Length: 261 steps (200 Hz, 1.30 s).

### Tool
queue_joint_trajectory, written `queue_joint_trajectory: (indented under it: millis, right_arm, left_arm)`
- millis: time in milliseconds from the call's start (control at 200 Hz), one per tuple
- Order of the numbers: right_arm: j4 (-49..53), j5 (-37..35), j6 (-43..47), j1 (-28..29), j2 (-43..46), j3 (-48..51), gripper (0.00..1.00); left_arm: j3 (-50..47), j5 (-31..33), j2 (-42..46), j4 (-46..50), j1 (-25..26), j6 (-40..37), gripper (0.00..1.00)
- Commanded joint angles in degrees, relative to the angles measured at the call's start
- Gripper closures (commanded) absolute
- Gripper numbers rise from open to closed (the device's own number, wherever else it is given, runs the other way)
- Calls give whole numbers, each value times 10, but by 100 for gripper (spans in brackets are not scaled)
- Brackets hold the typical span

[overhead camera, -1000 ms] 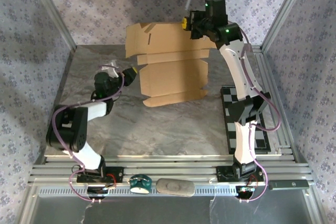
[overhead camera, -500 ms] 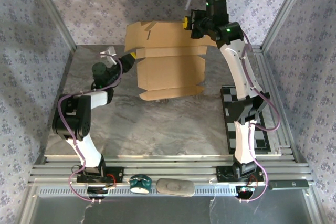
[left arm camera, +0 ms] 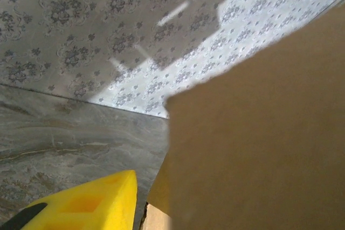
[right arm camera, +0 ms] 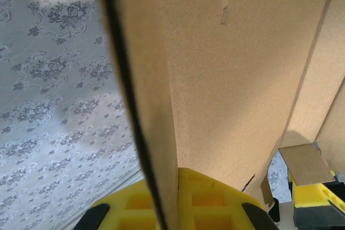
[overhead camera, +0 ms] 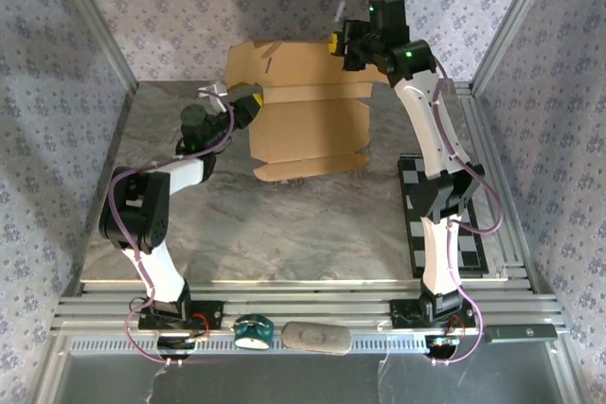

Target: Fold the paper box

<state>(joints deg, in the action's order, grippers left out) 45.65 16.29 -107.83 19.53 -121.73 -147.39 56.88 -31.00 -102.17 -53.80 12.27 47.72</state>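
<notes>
The paper box (overhead camera: 312, 130) is a flat tan cardboard sheet with flaps, hanging upright over the far side of the table. My right gripper (overhead camera: 339, 43) is shut on its top right corner, and in the right wrist view the sheet's edge (right arm camera: 161, 106) runs down between the yellow fingers of the right gripper (right arm camera: 175, 179). My left gripper (overhead camera: 252, 104) is at the sheet's left edge, just under the upper flap. In the left wrist view one yellow finger (left arm camera: 91, 203) stands apart from the cardboard (left arm camera: 259, 144), which hides the other finger. The jaws look open.
A black-and-white checkered board (overhead camera: 445, 224) lies flat at the table's right side beside the right arm. Patterned walls (overhead camera: 161, 7) close in the back and sides. A teal object (overhead camera: 254, 330) and a grey one (overhead camera: 316, 337) rest on the front rail.
My left gripper has risen and moved right and toward the back, up to the sheet's left edge. The sheet's lower part swung slightly left. The right gripper kept its hold.
</notes>
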Motion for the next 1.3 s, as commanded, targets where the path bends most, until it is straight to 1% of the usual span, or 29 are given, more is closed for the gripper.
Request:
queue_joint_trajectory:
  millis: [0,115,265,455,565,665,765,874,974,1074,1164,1239,1299]
  right_arm:
    - [-9,9,-20,3,-4,-16,100]
    - [-9,10,-22,4,-5,-16,100]
    - [-9,14,-25,5,-5,-16,100]
    - [-11,15,-29,9,-6,-14,100]
    - [-13,18,-32,11,-5,-11,100]
    - [-15,22,-33,10,-4,-7,100]
    - [-16,22,-33,11,-2,-5,100]
    - [-19,22,-32,10,2,3,100]
    - [-23,22,-33,12,4,8,100]
    - [-24,19,-31,12,4,9,100]
    - [-26,13,-19,6,4,10,100]
    - [-23,10,10,-3,1,11,100]
    - [-24,14,45,-11,-5,12,100]
  left_arm:
    - [31,21,3,59,15,-58,55]
    - [49,41,0,102,28,-84,55]
    - [60,76,-9,121,38,-95,55]
    - [85,124,-15,178,62,-133,63]
    - [92,142,-24,174,73,-135,63]
    - [95,141,-33,157,78,-130,59]
    - [99,138,-39,153,79,-123,59]
    - [102,144,-41,154,79,-118,63]
    - [102,159,-42,151,79,-99,64]
    - [94,172,-36,126,80,-61,62]
    - [86,193,-14,132,80,-45,56]
    - [67,204,19,137,76,-44,49]
    - [49,190,47,153,69,-43,46]
